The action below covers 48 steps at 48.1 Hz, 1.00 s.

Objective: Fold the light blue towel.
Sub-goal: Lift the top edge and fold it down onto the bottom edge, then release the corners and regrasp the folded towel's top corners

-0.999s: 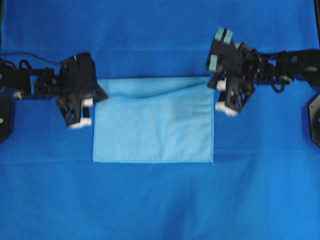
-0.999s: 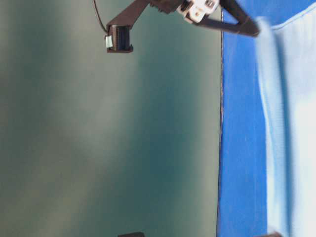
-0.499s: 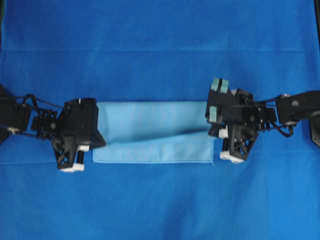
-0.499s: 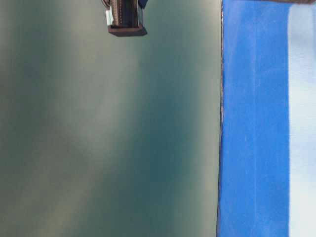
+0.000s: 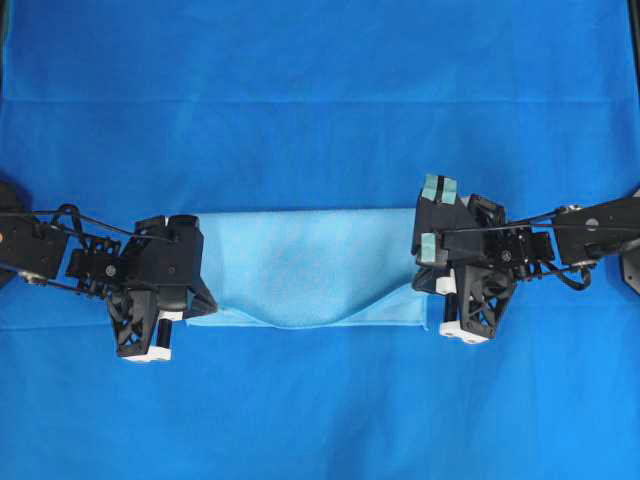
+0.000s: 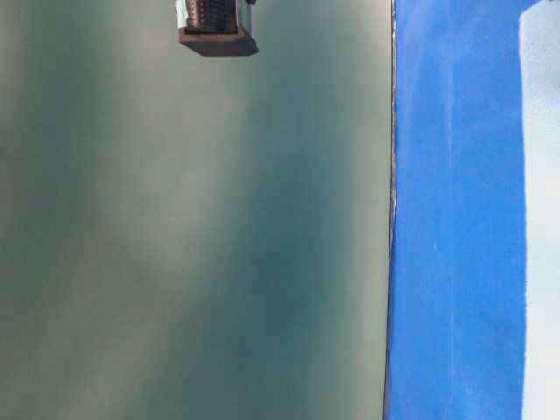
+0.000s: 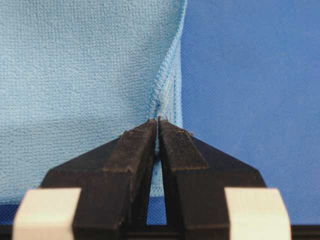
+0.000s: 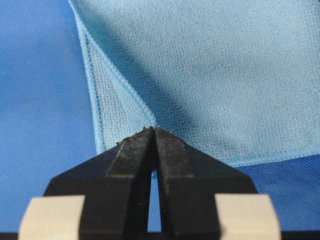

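Note:
The light blue towel [image 5: 305,262] lies in the middle of the table, doubled over into a wide band, its top layer sagging toward the near hem in the middle. My left gripper [image 5: 202,304] is shut on the towel's left far corner; in the left wrist view the fingertips [image 7: 158,123] pinch the stitched hem of the towel [image 7: 75,65]. My right gripper [image 5: 425,290] is shut on the right far corner, and the right wrist view shows its tips [image 8: 154,131] closed on the lifted hem of the towel [image 8: 225,65], with a lower layer lying flat beneath.
A darker royal-blue table covering [image 5: 320,100] spreads under everything. In the table-level view only a strip of the towel [image 6: 544,219], the covering [image 6: 455,219] and part of an arm [image 6: 217,26] show against a dark green background.
Both grippers have travelled toward the near edge, carrying the towel's far edge over. The towel went from nearly spread out to a doubled band, with the held corners now low at the near hem.

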Motion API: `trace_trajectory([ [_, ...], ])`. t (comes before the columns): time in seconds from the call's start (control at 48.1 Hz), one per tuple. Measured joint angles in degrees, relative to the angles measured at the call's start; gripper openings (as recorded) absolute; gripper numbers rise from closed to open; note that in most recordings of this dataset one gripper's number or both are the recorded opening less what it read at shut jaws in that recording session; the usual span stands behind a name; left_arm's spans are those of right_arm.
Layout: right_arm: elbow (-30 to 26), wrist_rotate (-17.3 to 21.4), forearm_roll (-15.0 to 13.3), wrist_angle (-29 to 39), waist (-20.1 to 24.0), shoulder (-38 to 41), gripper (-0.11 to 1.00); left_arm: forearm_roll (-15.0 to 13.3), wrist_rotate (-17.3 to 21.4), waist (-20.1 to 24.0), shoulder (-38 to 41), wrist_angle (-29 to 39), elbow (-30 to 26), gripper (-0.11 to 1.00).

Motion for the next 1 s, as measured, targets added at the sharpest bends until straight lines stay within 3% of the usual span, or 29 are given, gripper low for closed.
trace_trajectory([
  [0.104,-0.1,0.0,0.0,-0.2,0.0,0.4,0.02,0.0,0.0,0.0,0.0,0.0,0.0,0.19],
  [0.187,-0.2,0.0,0.2,-0.3,0.0,1.0,0.04,0.1,0.0,0.0,0.1,0.0,0.0,0.44],
  [0.291,-0.8,0.0,0.0,-0.5,0.1,1.3,0.33,0.0,0.2,0.1,0.0,0.0,0.0,0.69],
  [0.375,-1.3,-0.4,0.0,-0.4,0.2,1.3,0.57,0.0,0.7,0.0,-0.3,0.3,0.0,0.68],
  [0.437,-1.7,-0.6,-0.2,-0.1,0.3,1.1,0.67,0.0,1.0,0.1,-1.1,0.9,0.0,0.65],
  [0.666,-2.5,-0.9,-3.6,1.0,-0.7,-2.7,0.63,0.0,3.6,4.2,-5.6,4.0,0.0,0.64],
  [0.999,-1.1,-0.6,-6.5,1.1,-10.6,-0.7,0.63,0.0,9.7,14.5,-4.6,4.0,0.4,0.64],
])
